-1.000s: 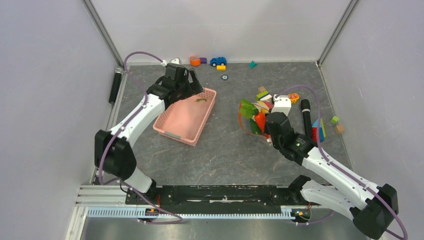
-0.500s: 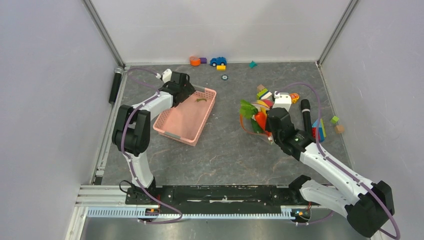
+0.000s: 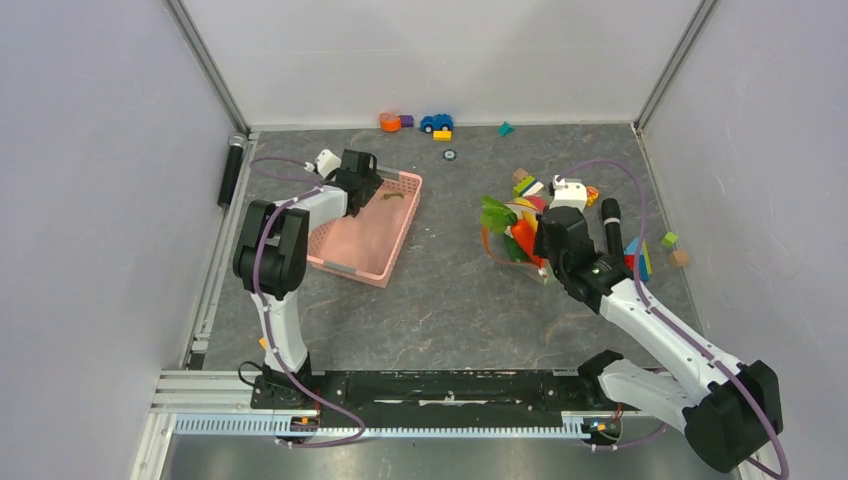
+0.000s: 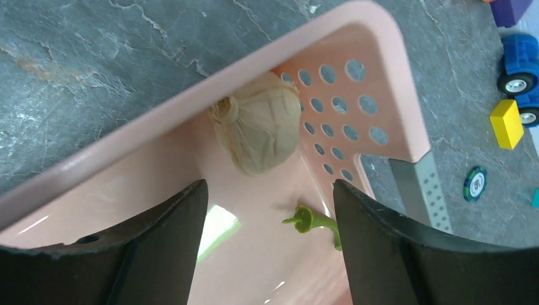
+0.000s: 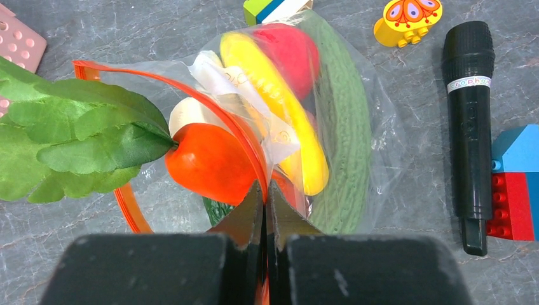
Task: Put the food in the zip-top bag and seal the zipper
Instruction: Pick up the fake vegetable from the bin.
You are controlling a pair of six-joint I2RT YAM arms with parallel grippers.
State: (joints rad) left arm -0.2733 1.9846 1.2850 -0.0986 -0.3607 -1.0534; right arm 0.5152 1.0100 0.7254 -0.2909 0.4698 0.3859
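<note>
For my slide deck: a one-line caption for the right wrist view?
Right hand pinching the open bag's zipper, carrot, banana and cucumber inside.

Orange-red zipper strip (image 5: 210, 101) on clear plastic bag (image 5: 381, 136), orange toy carrot (image 5: 206, 162) with green leaves, yellow toy banana (image 5: 279, 95), pale pink perforated plastic basket (image 4: 375, 82), grey marbled table (image 3: 440, 300).

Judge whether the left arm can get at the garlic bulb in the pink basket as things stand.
Probably yes: the left gripper hangs open right over the garlic bulb, which lies uncovered in the basket corner, though the walls crowd it.
</note>
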